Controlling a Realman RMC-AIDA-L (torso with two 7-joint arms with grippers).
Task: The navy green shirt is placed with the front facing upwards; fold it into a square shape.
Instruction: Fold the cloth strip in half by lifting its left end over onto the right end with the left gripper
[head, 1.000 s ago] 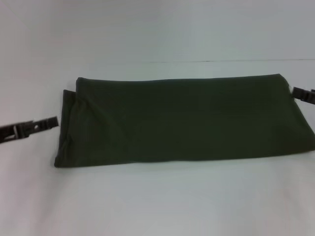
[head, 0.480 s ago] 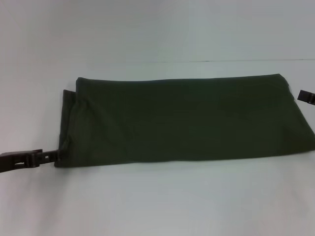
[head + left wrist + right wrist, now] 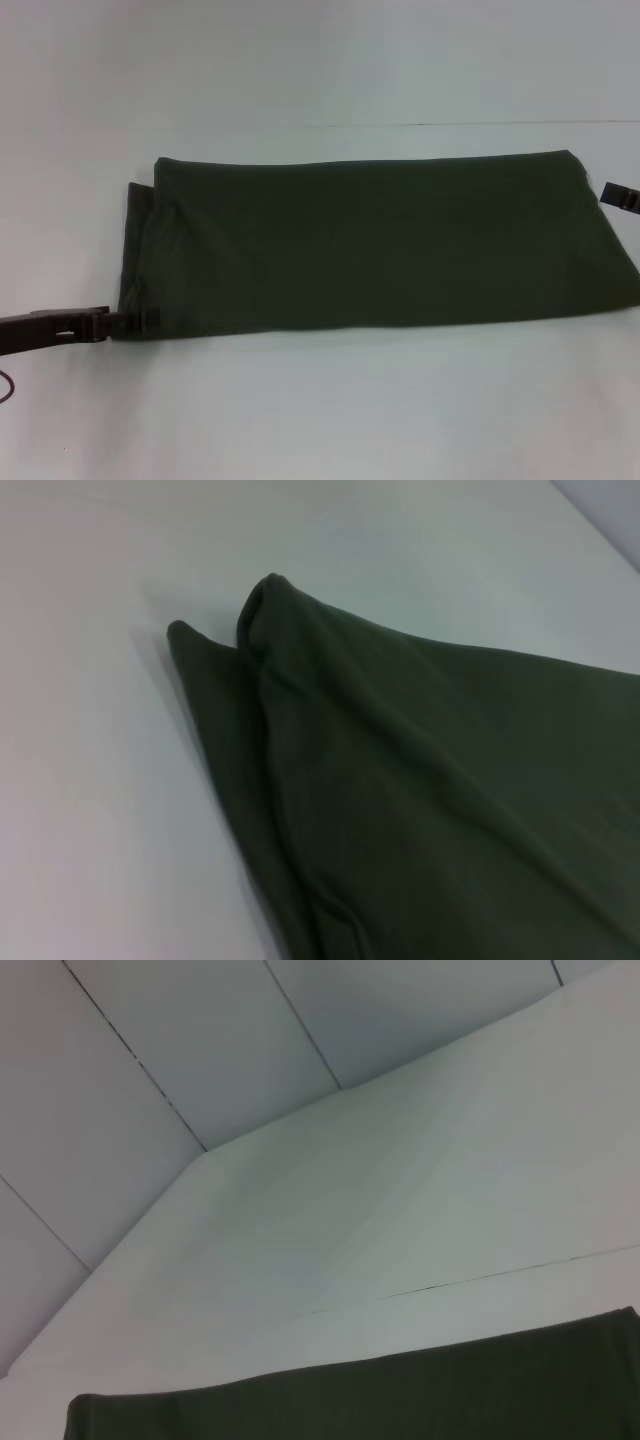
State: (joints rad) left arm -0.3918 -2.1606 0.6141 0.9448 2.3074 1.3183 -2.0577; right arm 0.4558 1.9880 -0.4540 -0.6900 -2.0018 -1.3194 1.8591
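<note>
Desk (image 3: 320,420): It was white and flat. The shirt lay on it.
Left gripper (image 3: 130,322): It was low at the shirt's near left corner, touching the cloth. I could not tell for sure if its tips were open or pinched on the corner.
Shirt (image 3: 380,240): It lay in the middle of the desk as a long green band, already folded. Only the plain side showed. At its left end a lower layer stuck out a bit.
Right gripper (image 3: 620,196): It was at the far right edge, just beside the shirt's right end. I could not tell if it was open or closed.
What could go wrong: I think the left gripper might catch only the top layer. Then a lift would pull the layers apart and spoil the fold. One corner pulled alone could also drag the band crooked, so the square would come out lopsided.
Count: One shirt, one desk, two grippers.
</note>
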